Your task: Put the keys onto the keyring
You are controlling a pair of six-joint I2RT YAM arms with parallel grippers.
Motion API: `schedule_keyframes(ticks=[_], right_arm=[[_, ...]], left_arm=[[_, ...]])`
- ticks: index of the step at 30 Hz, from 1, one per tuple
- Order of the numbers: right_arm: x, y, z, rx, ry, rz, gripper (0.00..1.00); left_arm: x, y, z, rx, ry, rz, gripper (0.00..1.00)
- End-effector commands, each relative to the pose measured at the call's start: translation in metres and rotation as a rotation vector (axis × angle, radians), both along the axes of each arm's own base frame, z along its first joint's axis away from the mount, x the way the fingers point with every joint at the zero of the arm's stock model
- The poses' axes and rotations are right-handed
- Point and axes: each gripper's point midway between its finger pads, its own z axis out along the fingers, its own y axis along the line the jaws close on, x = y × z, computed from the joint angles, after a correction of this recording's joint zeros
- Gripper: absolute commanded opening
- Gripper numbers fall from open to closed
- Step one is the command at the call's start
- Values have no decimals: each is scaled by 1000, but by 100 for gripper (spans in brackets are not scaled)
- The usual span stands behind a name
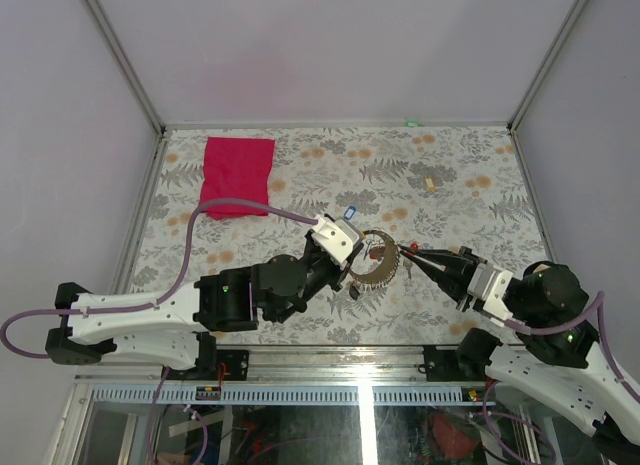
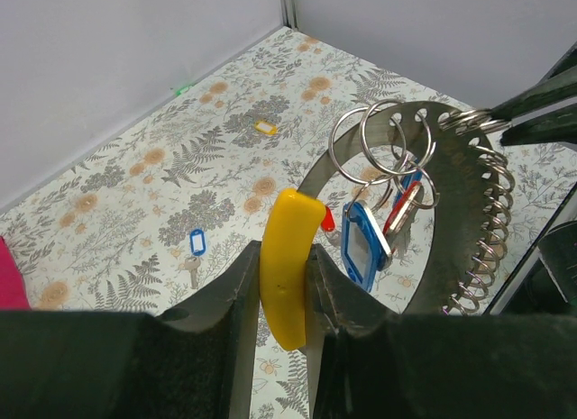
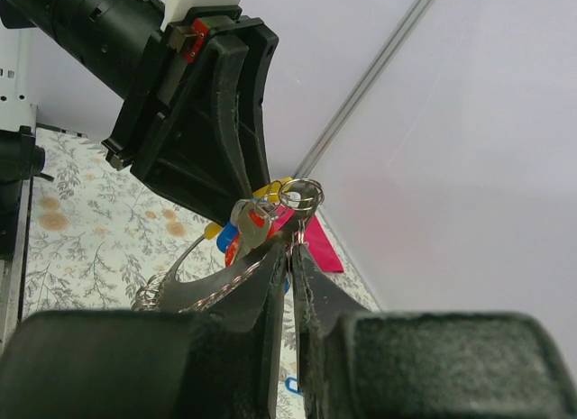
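Note:
The keyring (image 2: 451,212), a grey band lined with small wire rings, hangs above the table between both arms. My left gripper (image 2: 287,261) is shut on the yellow curved piece (image 2: 287,297) at the keyring's end. Keys with a blue tag (image 2: 363,243) and a red tag (image 2: 401,207) hang from rings on it. My right gripper (image 3: 291,250) is shut on a small wire ring (image 3: 302,195) at the band's edge, opposite the left gripper (image 1: 345,247). A loose key with a blue tag (image 2: 196,245) lies on the table.
A red cloth (image 1: 237,175) lies at the back left of the floral table (image 1: 470,200). A small yellow tag (image 1: 430,182) lies at the back right. Walls and metal rails close in the table's sides and back.

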Motion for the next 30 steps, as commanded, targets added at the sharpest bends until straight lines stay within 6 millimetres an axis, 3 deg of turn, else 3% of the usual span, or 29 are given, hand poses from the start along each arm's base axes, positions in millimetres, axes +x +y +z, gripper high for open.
schedule_keyframes(ticks=[1,10,30], right_arm=[[4,-4,10,44,-12,-28,13],[6,-5,2,33,-9,-45,19],[11,-3,-2,36,-5,-59,23]], left_arm=[[-2,4,35,-121,-4,6,0],[-1,5,36,-122,-7,7,0],[-2,7,36,-126,-3,4,0]])
